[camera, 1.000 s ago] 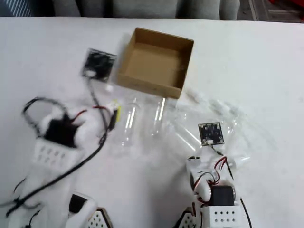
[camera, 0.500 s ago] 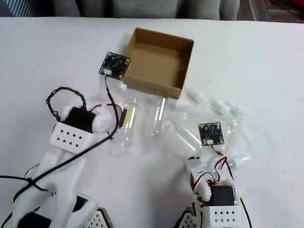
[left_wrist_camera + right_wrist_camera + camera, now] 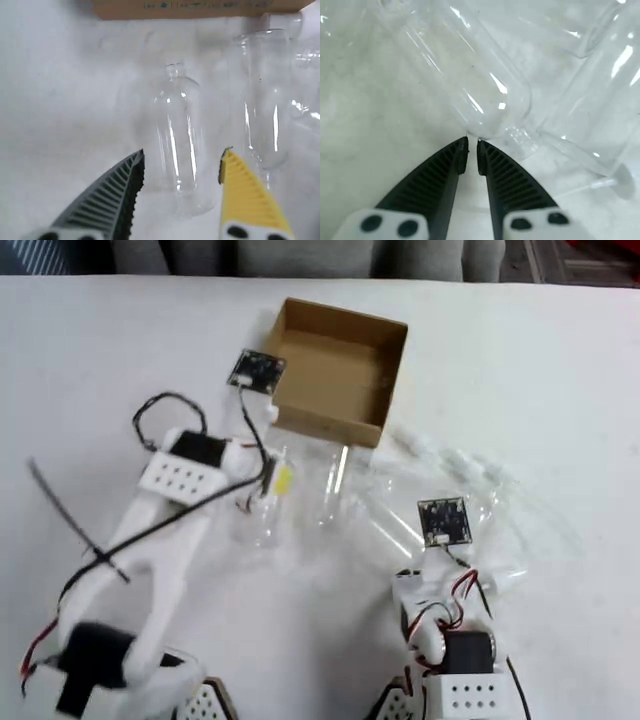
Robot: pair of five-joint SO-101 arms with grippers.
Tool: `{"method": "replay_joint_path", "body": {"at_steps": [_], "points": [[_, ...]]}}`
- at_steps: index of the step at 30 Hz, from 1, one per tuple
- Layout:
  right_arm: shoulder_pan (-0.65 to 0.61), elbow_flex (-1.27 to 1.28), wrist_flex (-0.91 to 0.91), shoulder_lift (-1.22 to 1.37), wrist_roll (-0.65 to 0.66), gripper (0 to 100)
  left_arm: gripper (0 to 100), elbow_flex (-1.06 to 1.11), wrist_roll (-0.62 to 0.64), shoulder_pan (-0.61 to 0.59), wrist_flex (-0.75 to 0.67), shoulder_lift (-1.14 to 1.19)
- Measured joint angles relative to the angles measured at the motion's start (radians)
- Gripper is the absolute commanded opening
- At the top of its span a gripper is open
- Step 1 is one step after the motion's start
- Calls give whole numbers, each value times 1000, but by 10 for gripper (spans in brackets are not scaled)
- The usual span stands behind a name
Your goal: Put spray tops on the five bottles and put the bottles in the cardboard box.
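Left end effector [image 3: 182,151], spread wide, frames a clear bottle [image 3: 176,120] lying flat.

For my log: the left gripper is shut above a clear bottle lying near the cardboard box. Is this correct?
No: the left gripper is open, as the left wrist view shows, above a clear bottle lying near the cardboard box.
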Motion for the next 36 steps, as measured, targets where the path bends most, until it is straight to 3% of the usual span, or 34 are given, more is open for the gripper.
{"method": "replay_joint_path", "body": {"at_steps": [9, 15, 36], "points": [[0, 0, 0, 0, 0, 15, 251, -124, 63, -37, 0, 190], [0, 0, 0, 0, 0, 15, 375, -218, 64, -57, 44, 273], [0, 0, 0, 0, 0, 15, 350, -525, 64, -61, 169, 649]]}}
